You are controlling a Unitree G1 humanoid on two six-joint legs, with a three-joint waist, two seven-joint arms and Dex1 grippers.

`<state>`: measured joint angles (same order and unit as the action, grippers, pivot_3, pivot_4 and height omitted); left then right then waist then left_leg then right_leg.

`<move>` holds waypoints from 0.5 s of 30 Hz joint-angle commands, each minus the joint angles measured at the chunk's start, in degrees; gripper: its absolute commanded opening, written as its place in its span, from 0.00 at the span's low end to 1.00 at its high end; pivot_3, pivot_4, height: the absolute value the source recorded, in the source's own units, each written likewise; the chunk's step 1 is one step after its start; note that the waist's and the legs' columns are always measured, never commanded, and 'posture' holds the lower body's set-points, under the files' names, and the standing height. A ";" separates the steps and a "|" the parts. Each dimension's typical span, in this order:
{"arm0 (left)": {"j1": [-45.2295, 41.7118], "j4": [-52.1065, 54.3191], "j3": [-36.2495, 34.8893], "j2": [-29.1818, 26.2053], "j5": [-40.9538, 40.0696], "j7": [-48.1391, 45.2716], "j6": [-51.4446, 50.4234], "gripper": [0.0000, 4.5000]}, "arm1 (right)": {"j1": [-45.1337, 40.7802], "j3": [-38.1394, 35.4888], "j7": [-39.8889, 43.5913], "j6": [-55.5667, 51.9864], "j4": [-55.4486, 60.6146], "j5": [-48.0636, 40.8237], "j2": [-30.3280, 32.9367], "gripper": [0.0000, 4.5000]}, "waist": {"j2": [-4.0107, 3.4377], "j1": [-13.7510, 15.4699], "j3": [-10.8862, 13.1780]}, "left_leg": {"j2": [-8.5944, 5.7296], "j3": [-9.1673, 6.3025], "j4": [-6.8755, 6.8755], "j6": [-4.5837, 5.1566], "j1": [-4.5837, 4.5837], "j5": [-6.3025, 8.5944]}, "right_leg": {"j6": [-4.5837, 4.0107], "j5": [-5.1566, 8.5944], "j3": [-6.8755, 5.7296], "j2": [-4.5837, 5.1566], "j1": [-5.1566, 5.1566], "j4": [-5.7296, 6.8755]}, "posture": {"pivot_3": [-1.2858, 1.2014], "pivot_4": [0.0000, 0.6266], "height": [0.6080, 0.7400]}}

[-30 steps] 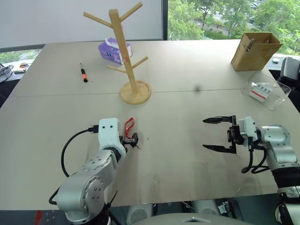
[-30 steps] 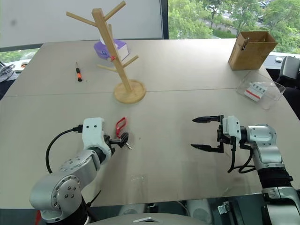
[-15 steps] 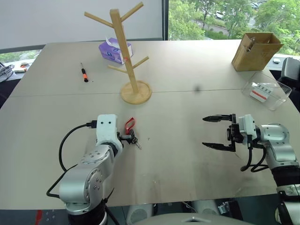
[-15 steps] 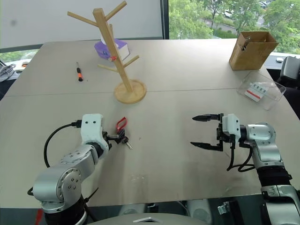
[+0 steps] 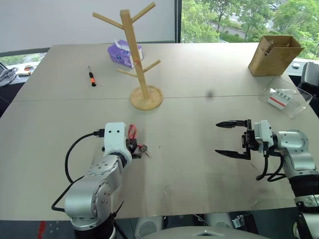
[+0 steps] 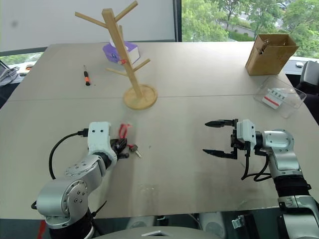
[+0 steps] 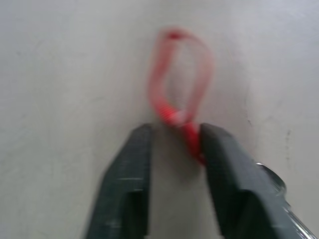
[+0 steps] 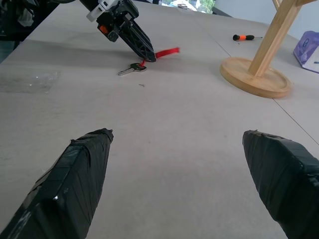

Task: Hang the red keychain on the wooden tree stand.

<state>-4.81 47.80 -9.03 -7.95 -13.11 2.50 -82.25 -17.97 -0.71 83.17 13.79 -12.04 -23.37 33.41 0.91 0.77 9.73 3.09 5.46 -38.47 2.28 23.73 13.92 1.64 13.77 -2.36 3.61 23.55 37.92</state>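
The left gripper (image 5: 135, 148), low and left of centre, is closing on the red keychain (image 7: 175, 99) at the strap's base, leaving the loop free for a peg while the key trails on the table (image 5: 199, 164). The wooden tree stand (image 5: 141, 62) waits upper left; the right gripper (image 5: 232, 139) hangs wide open, holding nothing

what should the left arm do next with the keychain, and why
Probably finish closing, then lift it a little, straight up. The left gripper is closing on the red keychain near the strap's base, and the key end still lies on the table. The wooden tree stand stands farther back with its pegs well above the table, so the loop likely needs height before any carry.
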 commanded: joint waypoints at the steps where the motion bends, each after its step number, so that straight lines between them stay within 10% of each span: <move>1: -0.49 1.06 1.70 0.05 -0.14 -0.94 -1.22 0.02 | -1.36 -0.42 -0.34 -0.34 2.08 -1.00 0.64 1.00 | 0.00 0.02 0.00 | 0.00 0.00 0.00 0.00 0.00 0.00 | 0.00 0.00 0.00 0.00 0.00 0.00 | 0.52 0.24 1.00; 8: -0.20 0.52 1.59 2.20 -0.46 -1.79 2.00 0.02 | -1.75 -1.12 -0.97 -2.77 3.76 -2.23 1.09 1.00 | 0.00 0.02 0.00 | 0.00 -0.01 -0.01 0.00 0.00 0.00 | 0.00 0.00 0.00 0.00 0.00 0.00 | 0.52 0.24 1.00; 15: 5.46 2.05 0.96 2.16 -0.83 -9.21 33.67 0.02 | -4.46 -4.51 -6.76 -23.05 13.14 -13.44 4.35 1.00 | 0.01 -0.12 0.01 | 0.05 -0.02 0.00 0.07 0.04 0.04 | -0.03 -0.01 0.12 0.05 0.03 0.00 | 0.52 0.24 1.00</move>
<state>0.50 47.17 -7.44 -5.46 -13.32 -4.20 -57.28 -20.65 -2.47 78.10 -5.25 -2.51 -33.08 36.62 0.93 0.66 9.75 3.15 5.45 -38.47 2.45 23.78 14.02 1.55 13.74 -2.22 3.69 23.58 37.92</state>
